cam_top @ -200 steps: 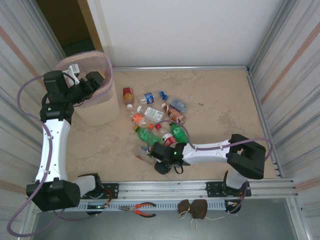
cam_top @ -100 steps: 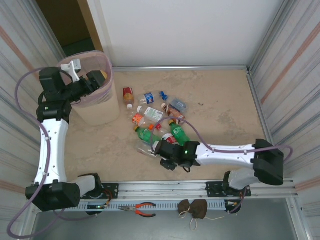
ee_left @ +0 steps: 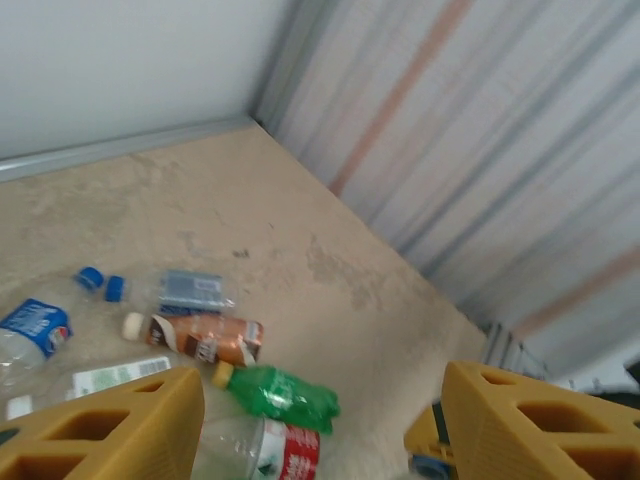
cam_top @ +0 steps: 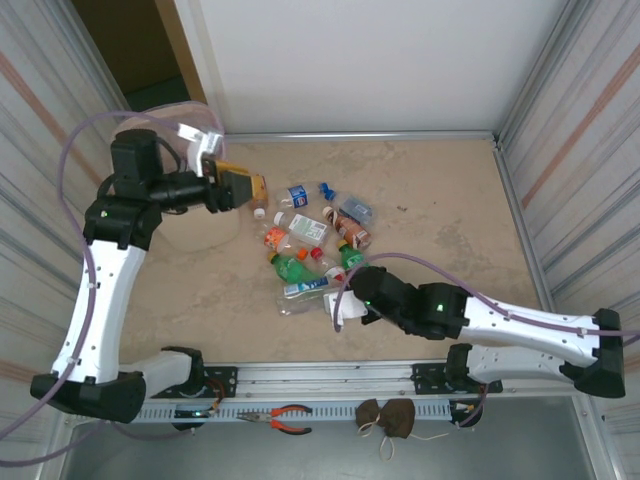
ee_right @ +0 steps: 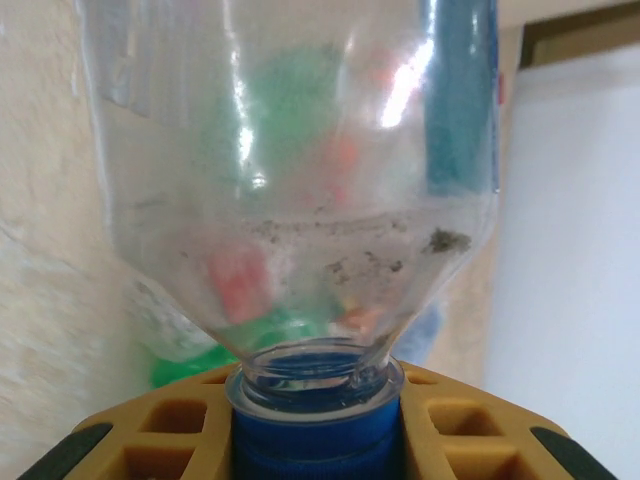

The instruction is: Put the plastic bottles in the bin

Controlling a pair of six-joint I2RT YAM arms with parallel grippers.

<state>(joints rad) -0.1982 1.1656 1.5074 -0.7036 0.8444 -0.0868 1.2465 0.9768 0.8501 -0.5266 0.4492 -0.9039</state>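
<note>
Several small plastic bottles [cam_top: 315, 235] lie heaped at the middle of the mottled beige table [cam_top: 450, 220], with red, blue, green and white labels; no writing on them is sharp enough to read. From the left wrist, a brown bottle with a cream cap [ee_left: 200, 338] lies at lower left. A crinkled green bottle with a yellow cap [ee_left: 280, 392] lies just below it, and a clear bottle with a blue-and-white label [ee_left: 30, 328] sits at the left edge.

A second ago the left gripper [cam_top: 245, 187] hung over the rim of the pale-pink translucent plastic bin [cam_top: 200, 228] at upper left. It has since swung right, clear of the bin, towards the heap. Its ribbed yellow fingers stand apart with nothing between them.

The right arm has stretched out, its elbow now at the lower right corner. The right gripper [cam_top: 340, 308], just below the heap, is clamped on a clear plastic bottle with a blue cap [ee_right: 300, 200]. Its fingers pinch the cap and neck. This bottle is boxy with angled shoulders, carries a blue label band and has dark specks inside.
</note>
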